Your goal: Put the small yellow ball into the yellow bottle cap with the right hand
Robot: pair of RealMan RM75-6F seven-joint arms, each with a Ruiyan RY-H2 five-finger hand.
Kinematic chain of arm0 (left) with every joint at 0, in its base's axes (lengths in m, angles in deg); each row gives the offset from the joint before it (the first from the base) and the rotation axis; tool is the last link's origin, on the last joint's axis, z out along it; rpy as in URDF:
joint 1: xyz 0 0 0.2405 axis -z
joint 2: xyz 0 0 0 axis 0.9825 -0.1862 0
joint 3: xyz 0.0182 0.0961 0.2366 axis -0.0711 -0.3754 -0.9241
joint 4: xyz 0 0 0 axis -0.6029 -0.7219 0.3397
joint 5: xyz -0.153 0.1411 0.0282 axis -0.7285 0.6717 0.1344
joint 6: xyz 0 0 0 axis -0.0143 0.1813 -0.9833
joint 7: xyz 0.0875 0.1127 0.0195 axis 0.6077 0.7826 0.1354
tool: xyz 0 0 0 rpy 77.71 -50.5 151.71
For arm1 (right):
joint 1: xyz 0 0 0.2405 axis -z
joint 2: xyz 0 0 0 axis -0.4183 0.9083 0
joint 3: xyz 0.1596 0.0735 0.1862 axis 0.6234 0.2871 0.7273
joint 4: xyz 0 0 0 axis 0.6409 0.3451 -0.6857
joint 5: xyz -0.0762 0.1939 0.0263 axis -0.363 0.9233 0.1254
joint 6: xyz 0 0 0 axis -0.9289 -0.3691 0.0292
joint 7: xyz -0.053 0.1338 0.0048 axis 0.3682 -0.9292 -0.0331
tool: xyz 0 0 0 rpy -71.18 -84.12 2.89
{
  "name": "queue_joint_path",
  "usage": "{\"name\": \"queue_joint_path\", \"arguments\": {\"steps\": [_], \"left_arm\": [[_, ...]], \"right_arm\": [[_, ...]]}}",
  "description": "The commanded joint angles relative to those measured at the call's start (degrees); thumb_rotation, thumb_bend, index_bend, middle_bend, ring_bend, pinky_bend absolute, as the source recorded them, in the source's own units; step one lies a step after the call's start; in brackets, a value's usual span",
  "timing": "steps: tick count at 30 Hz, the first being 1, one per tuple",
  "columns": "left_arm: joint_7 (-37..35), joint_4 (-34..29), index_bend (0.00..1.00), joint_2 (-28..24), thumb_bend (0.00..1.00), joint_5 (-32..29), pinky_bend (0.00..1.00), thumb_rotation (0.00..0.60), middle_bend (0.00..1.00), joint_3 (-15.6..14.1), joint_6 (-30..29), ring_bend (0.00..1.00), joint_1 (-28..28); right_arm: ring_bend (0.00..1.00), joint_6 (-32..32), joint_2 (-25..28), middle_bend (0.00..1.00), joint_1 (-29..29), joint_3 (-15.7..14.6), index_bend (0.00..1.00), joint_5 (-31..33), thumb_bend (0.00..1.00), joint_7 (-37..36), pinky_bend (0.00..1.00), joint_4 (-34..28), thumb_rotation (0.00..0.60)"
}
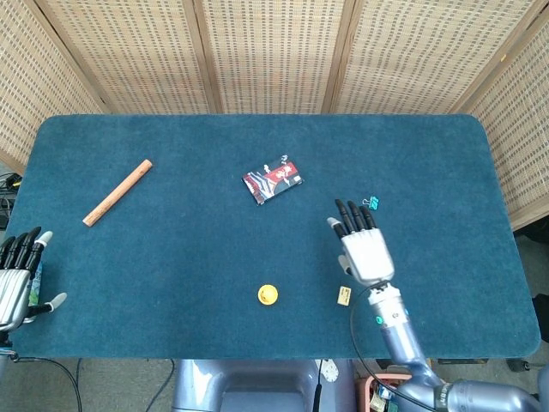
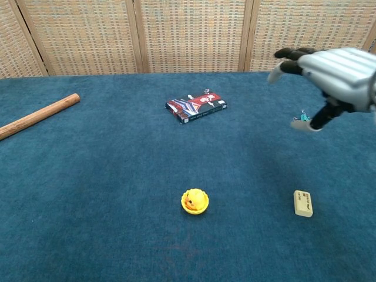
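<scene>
The yellow bottle cap (image 1: 268, 295) (image 2: 194, 201) stands on the blue table near its front edge, with the small yellow ball (image 2: 191, 201) sitting inside it. My right hand (image 1: 364, 250) (image 2: 332, 73) hovers above the table, well to the right of the cap, fingers spread and holding nothing. My left hand (image 1: 17, 279) hovers over the table's front left corner, fingers apart and empty; the chest view does not show it.
A wooden stick (image 1: 117, 192) (image 2: 37, 116) lies at the left. A red packet (image 1: 272, 180) (image 2: 196, 107) lies mid-table. A teal clip (image 1: 371, 203) (image 2: 303, 118) sits right of it. A small beige eraser (image 1: 344, 296) (image 2: 302, 203) lies near my right hand.
</scene>
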Motion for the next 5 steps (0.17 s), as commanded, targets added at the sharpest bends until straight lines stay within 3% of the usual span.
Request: {"name": "queue_joint_path", "arguments": {"steps": [1, 5], "left_arm": [[0.54, -0.16, 0.0, 0.17, 0.1, 0.26, 0.0, 0.6, 0.0, -0.17, 0.03, 0.0, 0.03], [1.81, -0.1, 0.0, 0.69, 0.1, 0.83, 0.0, 0.6, 0.0, -0.47, 0.03, 0.0, 0.15]], "right_arm": [[0.0, -3.16, 5.72, 0.0, 6.17, -4.73, 0.1, -4.22, 0.22, -7.71, 0.02, 2.54, 0.6], [0.0, -4.32, 7.96, 0.0, 9.9, -6.44, 0.0, -4.43, 0.2, -12.18, 0.0, 4.64, 0.6]]}}
